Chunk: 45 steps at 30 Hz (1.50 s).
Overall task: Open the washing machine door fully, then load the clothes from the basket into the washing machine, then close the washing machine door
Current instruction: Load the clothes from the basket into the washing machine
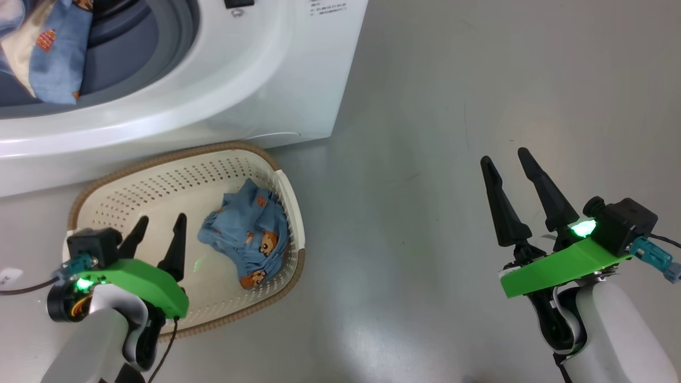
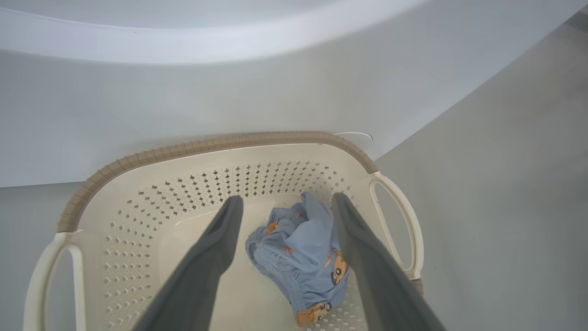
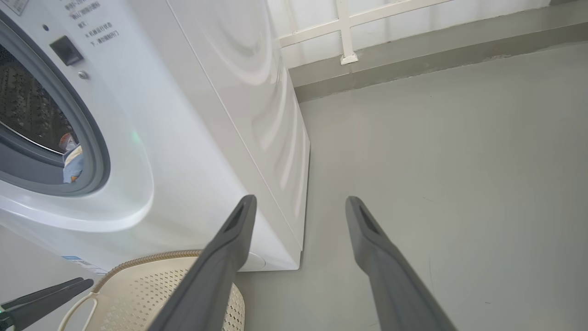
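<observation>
Basket [image 1: 159, 181] holds 1 garment [image 1: 247, 234], washing machine [image 1: 239, 80] another; left and right jaws gape wide, empty.

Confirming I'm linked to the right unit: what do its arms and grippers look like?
Both arms are glossy white with black joints. The left gripper and right gripper each have two long, tapering black fingers on a bright green plate, with a black camera box, a teal connector and a glowing green light.

- The left gripper [image 2: 287, 198] points toward 12 o'clock over the basket [image 2: 220, 143], fingers wide apart, gripping nothing.
- A crumpled light blue garment [image 2: 303, 257] lies inside, toward 3 o'clock.
- The washing machine [image 2: 229, 92] stands at 12 o'clock.
</observation>
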Motion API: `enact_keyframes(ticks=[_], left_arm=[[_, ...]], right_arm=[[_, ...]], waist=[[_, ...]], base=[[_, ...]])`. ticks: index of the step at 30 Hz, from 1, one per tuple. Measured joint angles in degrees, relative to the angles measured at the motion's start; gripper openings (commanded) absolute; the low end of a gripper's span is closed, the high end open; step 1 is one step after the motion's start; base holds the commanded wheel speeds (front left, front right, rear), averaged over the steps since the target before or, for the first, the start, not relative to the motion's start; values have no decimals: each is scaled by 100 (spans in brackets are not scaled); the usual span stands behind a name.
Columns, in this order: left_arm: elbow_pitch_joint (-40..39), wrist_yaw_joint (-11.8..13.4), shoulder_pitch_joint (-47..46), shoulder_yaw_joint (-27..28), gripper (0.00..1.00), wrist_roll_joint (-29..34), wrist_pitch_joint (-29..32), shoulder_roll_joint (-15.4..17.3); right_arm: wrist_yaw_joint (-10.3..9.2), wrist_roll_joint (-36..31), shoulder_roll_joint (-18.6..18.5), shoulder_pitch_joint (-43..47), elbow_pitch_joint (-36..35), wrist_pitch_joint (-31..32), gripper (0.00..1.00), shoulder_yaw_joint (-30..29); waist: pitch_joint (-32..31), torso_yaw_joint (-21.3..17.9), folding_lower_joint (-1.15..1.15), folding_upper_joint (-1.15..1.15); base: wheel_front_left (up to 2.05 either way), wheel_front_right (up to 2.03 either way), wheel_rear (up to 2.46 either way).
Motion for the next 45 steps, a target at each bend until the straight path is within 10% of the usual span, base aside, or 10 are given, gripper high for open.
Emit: enact_keyframes(ticks=[23, 45], left_arm=[[399, 0, -843, -983, 100, -535, 0, 290], [579, 0, -2006, -3209, 100, -2149, -1, 715]], right_arm=[[0, -2, 102, -284, -152, 0, 100, 93], [0, -154, 185, -853, -275, -1, 100, 283]], waist=[[802, -147, 0, 0], [1869, -226, 0, 0]], base=[[0, 0, 0], [0, 0, 0]])
